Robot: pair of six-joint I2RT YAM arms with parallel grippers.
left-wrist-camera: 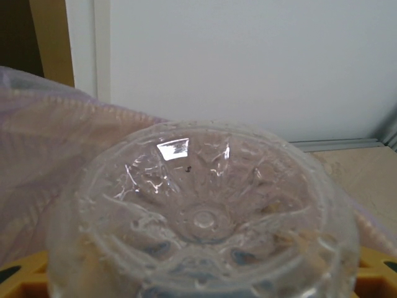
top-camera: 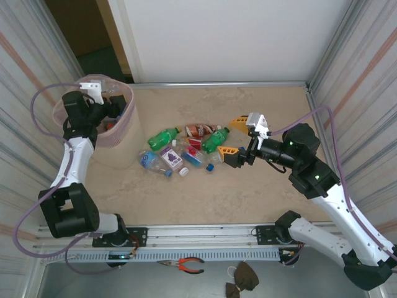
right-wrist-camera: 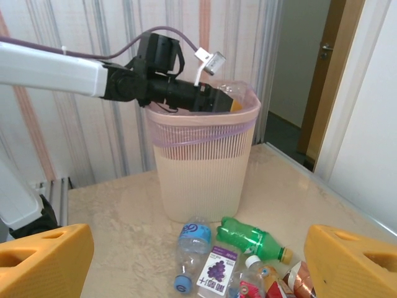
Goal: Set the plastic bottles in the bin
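Observation:
The bin (top-camera: 121, 129) stands at the table's back left, beige and ribbed, with a pink bag (left-wrist-camera: 43, 143) over its rim. Above its mouth my left gripper (top-camera: 110, 103) is shut on a clear plastic bottle (left-wrist-camera: 205, 211), whose base faces the wrist camera between the yellow fingers (left-wrist-camera: 15, 279). From the right wrist view the bin (right-wrist-camera: 198, 174) and that bottle (right-wrist-camera: 239, 92) stand at the rim. Several plastic bottles lie mid-table: two green ones (top-camera: 163, 136) (top-camera: 215, 139), a purple-labelled one (top-camera: 171, 158) and a blue-labelled one (top-camera: 149, 159). My right gripper (top-camera: 234, 136) hangs open at the pile's right side.
Ribbed panels wall in both sides, and a white board (top-camera: 217, 37) closes the back. Bare table lies between the pile and the near rail. Red-handled pliers (top-camera: 186, 265) and a dark cloth item (top-camera: 242, 277) lie beyond the rail, off the table.

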